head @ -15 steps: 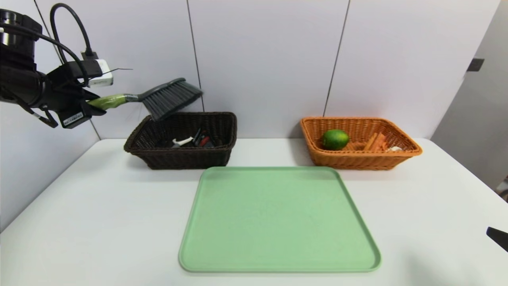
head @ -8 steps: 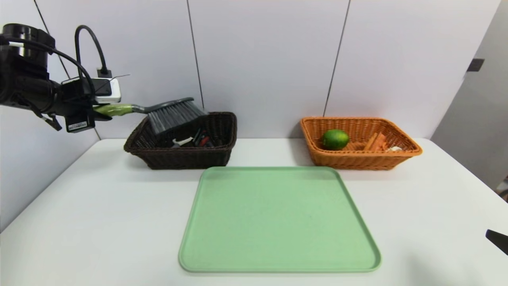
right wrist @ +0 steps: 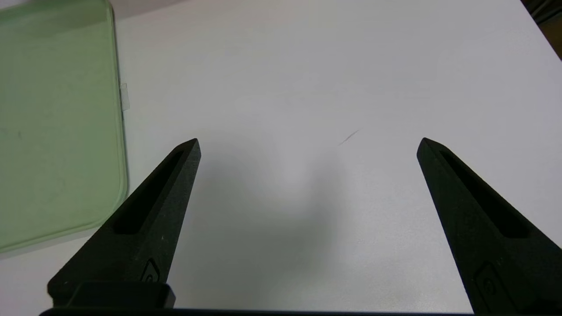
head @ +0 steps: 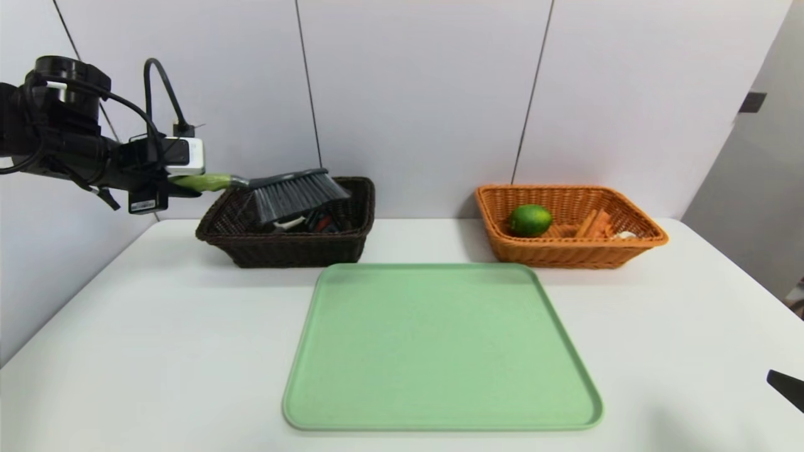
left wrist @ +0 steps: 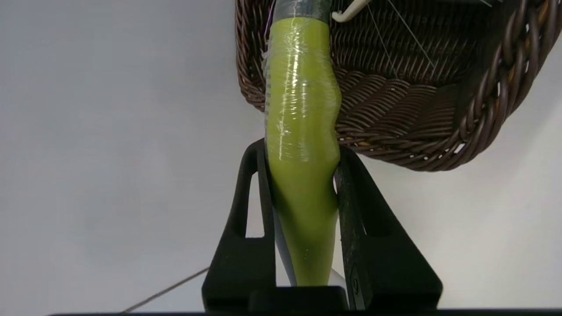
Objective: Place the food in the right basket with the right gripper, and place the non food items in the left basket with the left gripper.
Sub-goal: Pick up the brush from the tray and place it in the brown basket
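Brush [head: 295, 196] being held by left gripper [left wrist: 303, 175], fingers closed on green handle, bristles being suspended over dark left basket [head: 282, 252]. Handle being wrapped in clear film: probably slick, stiff, rounded, not fragile. Brush likely light but head-heavy; tipping about grip being risked. Hold best being kept on thick part of handle, nearer head if regrasped; soft bristles being avoided. Right gripper [right wrist: 309, 147] being parked over table [right wrist: 281, 96] beside green tray [right wrist: 57, 131], fingers being spread wide, nothing being gripped.
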Tool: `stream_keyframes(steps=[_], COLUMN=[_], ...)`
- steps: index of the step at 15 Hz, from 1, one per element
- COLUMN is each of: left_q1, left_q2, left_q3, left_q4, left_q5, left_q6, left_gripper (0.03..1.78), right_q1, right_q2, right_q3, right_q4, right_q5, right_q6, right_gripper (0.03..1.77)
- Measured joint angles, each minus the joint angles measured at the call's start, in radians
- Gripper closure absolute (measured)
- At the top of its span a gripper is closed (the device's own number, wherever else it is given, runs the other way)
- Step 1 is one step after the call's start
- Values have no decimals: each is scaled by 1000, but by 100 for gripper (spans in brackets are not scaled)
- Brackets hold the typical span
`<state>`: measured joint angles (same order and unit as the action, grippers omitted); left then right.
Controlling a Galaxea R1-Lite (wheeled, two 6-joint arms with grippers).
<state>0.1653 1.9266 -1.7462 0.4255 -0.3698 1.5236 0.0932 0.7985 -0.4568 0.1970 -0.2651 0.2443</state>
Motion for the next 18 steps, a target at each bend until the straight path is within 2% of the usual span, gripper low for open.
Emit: stream_keyframes(steps=[8,12,16,18], left_q1=[-8,-21,-27,-31], left_q2=[56,92,100,98], left_q3=[-61,-87,-102,-167], left_q4=[6,6,12,54], left_q5=[-15,-20,-20,-20], left_q6=[34,33,28,14], left_gripper=[139,90,58,47], right_q1=[0,0,0,0], right_q2=[0,1,7,8], right_q3=[9,9,9,3], right_q4=[-2,-2,-2,-3], right_q5=[-12,-13,-13,-13], right_q6=[0,0,0,0], right_gripper=[10,10,10,10])
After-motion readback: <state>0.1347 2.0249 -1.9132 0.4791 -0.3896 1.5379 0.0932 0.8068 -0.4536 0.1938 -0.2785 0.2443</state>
